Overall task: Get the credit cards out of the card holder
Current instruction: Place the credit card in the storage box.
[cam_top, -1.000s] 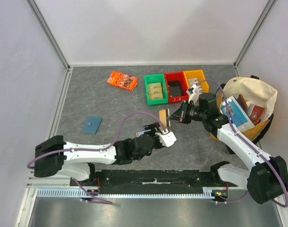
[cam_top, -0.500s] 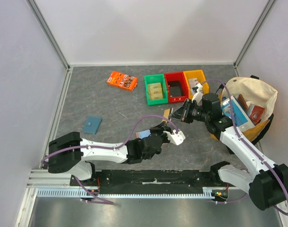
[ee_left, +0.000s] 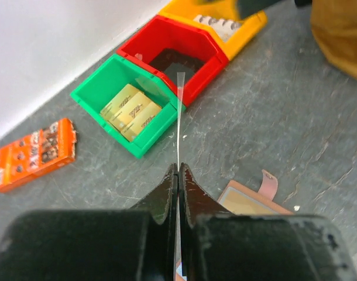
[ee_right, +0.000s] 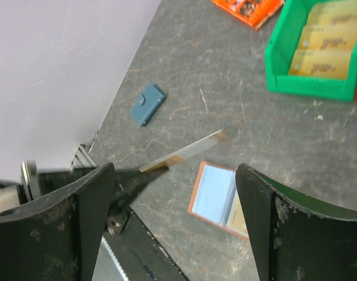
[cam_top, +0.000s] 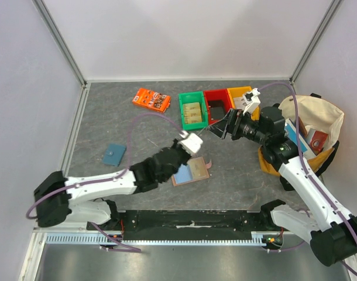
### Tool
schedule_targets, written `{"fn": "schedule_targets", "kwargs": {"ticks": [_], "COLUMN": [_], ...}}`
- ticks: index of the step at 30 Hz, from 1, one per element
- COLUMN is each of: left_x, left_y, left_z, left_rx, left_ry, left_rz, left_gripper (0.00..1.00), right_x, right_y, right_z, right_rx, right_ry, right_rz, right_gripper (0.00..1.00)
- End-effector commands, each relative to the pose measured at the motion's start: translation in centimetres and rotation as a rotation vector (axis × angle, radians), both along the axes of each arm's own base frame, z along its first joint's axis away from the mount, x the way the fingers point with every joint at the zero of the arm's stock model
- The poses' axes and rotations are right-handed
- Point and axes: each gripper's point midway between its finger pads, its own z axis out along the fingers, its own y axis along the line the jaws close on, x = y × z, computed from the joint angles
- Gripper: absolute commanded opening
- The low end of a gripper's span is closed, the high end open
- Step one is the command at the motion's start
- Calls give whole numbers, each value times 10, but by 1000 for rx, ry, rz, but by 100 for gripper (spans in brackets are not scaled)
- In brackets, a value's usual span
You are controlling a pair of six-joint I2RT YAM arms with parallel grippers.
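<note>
The tan card holder [cam_top: 191,171] lies open and flat on the table, its light blue lining up and its snap tab to the right; it also shows in the wrist views [ee_left: 256,200] [ee_right: 219,199]. My left gripper [cam_top: 190,142] [ee_left: 178,168] hangs above its left end, shut on a thin credit card [ee_left: 179,120] that I see edge-on. From the right wrist the same card [ee_right: 184,151] sticks out of the left fingers. My right gripper [cam_top: 216,130] [ee_right: 174,174] is open and holds nothing, raised above the table behind the holder.
Green bin [cam_top: 192,110] with gold cards, red bin [cam_top: 218,108] and yellow bin [cam_top: 243,98] stand in a row at the back. An orange packet [cam_top: 151,100] lies back left, a teal pouch [cam_top: 115,154] at left. A cloth bag [cam_top: 310,132] with items sits at right.
The right gripper opened and let go of a card; the card holder still lies open on the table. The left gripper shut on that card and drew it up and to the left.
</note>
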Motion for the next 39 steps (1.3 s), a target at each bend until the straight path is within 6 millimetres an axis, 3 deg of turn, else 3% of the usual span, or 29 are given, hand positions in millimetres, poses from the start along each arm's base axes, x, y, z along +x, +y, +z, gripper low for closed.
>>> {"fn": "schedule_targets", "kwargs": {"ticks": [1,7,15,25,33,39], "left_x": [-3,-3,-16,-28,-25,-21], "left_y": [20,48,66,61,57,55], "left_z": [19,45,77,109,116,121], "left_rx": [-388,-728,-998,-1061,-1079,-1099], "left_ry": [261,450,567,557,560,555], "left_rz": [-43,-153,-341,-479,-495,-507], "left_gripper": [2,2,2,2,2,2], "right_x": [5,-5,-12,-5,-18,-24], "right_y": [2,20,41,56,63,65], "right_z": [46,45,48,46,59,63], "right_rx": [-3,43,141,213,312,342], "right_ry": [-265,-387,-458,-436,-440,-427], "right_rz": [44,194,358,456,538,576], "right_gripper": [92,88,81,73,43,31]}}
